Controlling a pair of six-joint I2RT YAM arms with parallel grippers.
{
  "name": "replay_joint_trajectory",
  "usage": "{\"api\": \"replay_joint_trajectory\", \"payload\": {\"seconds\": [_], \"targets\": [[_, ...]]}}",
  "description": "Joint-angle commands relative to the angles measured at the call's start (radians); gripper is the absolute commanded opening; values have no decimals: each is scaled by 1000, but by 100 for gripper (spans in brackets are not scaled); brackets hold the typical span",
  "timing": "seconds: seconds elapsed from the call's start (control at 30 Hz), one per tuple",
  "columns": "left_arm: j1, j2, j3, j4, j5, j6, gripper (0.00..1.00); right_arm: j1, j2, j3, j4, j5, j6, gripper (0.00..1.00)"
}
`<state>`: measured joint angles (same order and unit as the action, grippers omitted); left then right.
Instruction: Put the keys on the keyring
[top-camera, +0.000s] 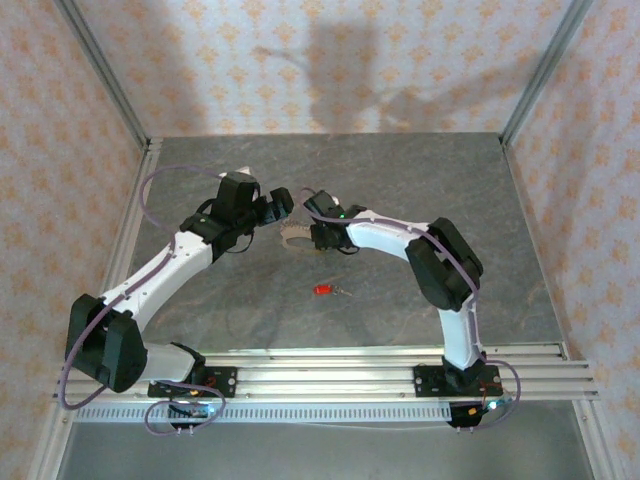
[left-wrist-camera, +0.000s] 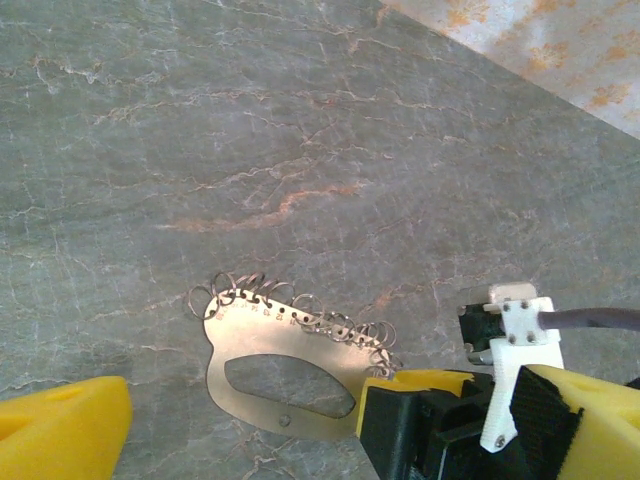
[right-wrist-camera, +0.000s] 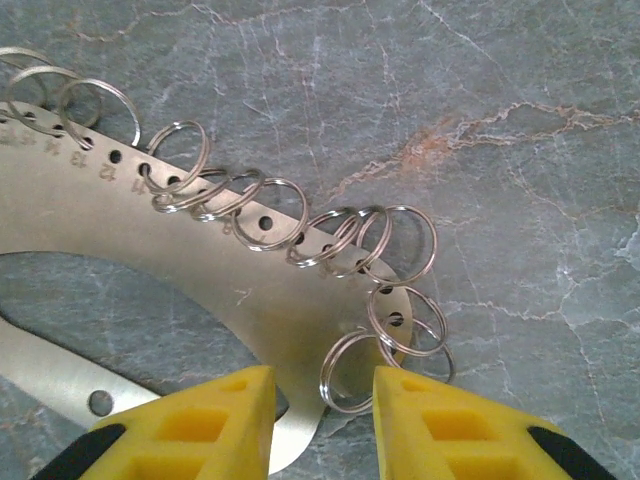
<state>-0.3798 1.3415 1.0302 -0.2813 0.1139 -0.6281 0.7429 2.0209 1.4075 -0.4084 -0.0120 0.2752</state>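
Note:
The keyring (right-wrist-camera: 120, 230) is a flat pale metal plate with an oval cutout and a fringe of small split rings (right-wrist-camera: 355, 370) along one edge. It lies flat on the table (top-camera: 400, 180) between the two grippers. My right gripper (right-wrist-camera: 322, 420) has narrowed onto the plate's end. One finger sits by the cutout and the other touches an end ring. My left gripper (left-wrist-camera: 335, 405) hovers wide open above the keyring (left-wrist-camera: 270, 340), touching nothing. A key (top-camera: 323, 290) with a red head lies alone nearer the arm bases, apart from the keyring (top-camera: 294, 238) and from my left gripper (top-camera: 281, 206) and right gripper (top-camera: 305, 238).
The grey marbled table is fenced by patterned walls (top-camera: 300, 60) at the back and both sides. Aluminium rails (top-camera: 380, 365) run along the near edge by the arm bases. Bare tabletop surrounds the key.

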Motion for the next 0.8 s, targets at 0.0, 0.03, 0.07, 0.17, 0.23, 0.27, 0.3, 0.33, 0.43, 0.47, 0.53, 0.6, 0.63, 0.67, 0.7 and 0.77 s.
{"api": "replay_joint_trajectory", "payload": {"seconds": [0.0, 0.03, 0.07, 0.17, 0.23, 0.27, 0.3, 0.33, 0.43, 0.47, 0.53, 0.6, 0.63, 0.67, 0.7, 0.77], "targets": [[-7, -28, -9, -16, -37, 10, 99, 9, 25, 24, -46, 52, -19, 31], [-7, -28, -9, -16, -37, 10, 99, 10, 28, 26, -47, 56, -19, 31], [-7, -28, -10, -15, -37, 10, 99, 12, 29, 28, -49, 61, -22, 31], [-7, -30, -10, -15, -35, 10, 99, 16, 36, 34, -55, 74, -27, 31], [-6, -31, -12, -14, -36, 10, 99, 18, 43, 38, -59, 87, -29, 31], [-7, -31, -12, -13, -36, 10, 99, 20, 47, 41, -61, 97, -31, 31], [-7, -31, -12, -13, -36, 10, 99, 22, 50, 45, -63, 105, -33, 31], [-6, -33, -13, -13, -36, 10, 99, 24, 53, 45, -64, 115, -35, 31], [-7, -33, -15, -12, -36, 10, 99, 28, 60, 54, -69, 140, -44, 31], [-7, -32, -15, -12, -36, 10, 99, 31, 63, 57, -70, 151, -46, 31], [-7, -31, -16, -10, -34, 10, 99, 34, 66, 62, -72, 167, -55, 31], [-7, -31, -16, -10, -34, 10, 99, 36, 73, 68, -75, 180, -60, 31], [-7, -32, -16, -10, -34, 11, 99, 36, 76, 71, -78, 184, -62, 31], [-6, -33, -16, -10, -34, 11, 99, 36, 79, 74, -79, 188, -65, 31], [-7, -33, -16, -10, -34, 12, 99, 36, 81, 76, -79, 193, -67, 31], [-7, -33, -16, -9, -33, 12, 99, 36, 86, 76, -81, 199, -69, 30]]}}
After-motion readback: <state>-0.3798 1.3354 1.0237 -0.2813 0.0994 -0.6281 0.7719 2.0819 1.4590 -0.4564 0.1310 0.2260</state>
